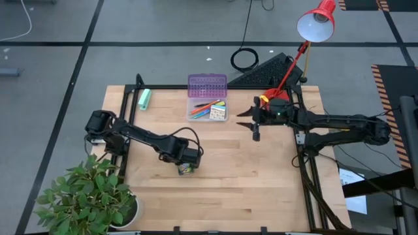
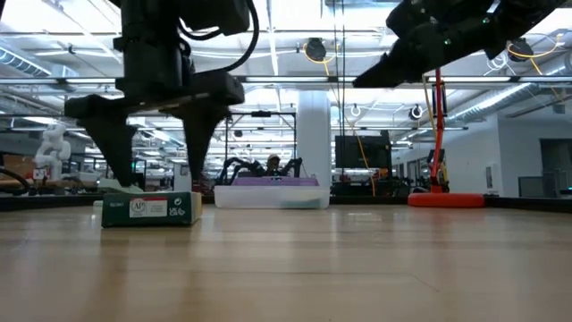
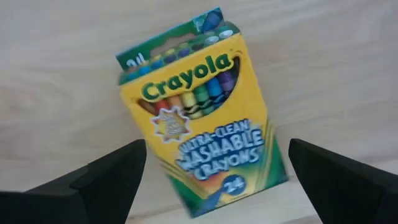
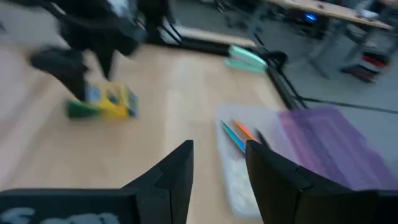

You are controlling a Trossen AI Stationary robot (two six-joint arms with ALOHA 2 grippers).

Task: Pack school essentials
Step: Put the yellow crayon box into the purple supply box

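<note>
A yellow-green crayon box lies flat on the table's near left part, label up. My left gripper hangs over it, pointing down and open. One finger stands at each side of the box, with a gap showing in the left wrist view. My right gripper is open and held high above the table, right of the clear box. That box holds several coloured pens, and its purple lid is folded back.
A mint-green stapler lies at the far left corner. A red desk lamp stands at the far right, with its base on the table. A potted plant overhangs the near left corner. Bare wood spans the near middle.
</note>
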